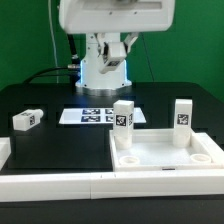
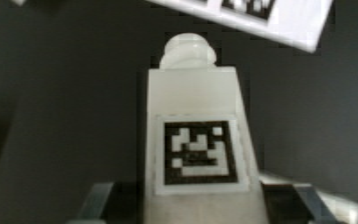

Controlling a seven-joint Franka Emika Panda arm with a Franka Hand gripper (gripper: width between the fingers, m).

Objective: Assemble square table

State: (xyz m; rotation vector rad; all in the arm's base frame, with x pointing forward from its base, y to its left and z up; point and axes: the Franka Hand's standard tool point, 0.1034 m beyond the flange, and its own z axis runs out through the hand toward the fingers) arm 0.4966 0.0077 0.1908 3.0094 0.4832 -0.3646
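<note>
In the wrist view my gripper [image 2: 201,205] is shut on a white table leg [image 2: 197,120]. Its fingers [image 2: 105,202] flank the leg's near end. The leg's tag faces the camera and its round peg points away, toward the blurred marker board [image 2: 247,15]. The exterior view shows the gripper holding the leg, below the arm's white body [image 1: 110,15] at the top edge. The square table top [image 1: 165,158] lies at the exterior view's front right. Two legs stand upright on its back corners [image 1: 123,118] [image 1: 183,118]. Another leg [image 1: 26,119] lies on its side at the left.
The marker board [image 1: 97,115] lies flat in front of the robot base [image 1: 103,68]. Long white border bars run along the front edge [image 1: 50,187] and at the exterior view's left [image 1: 4,150]. The table surface is black.
</note>
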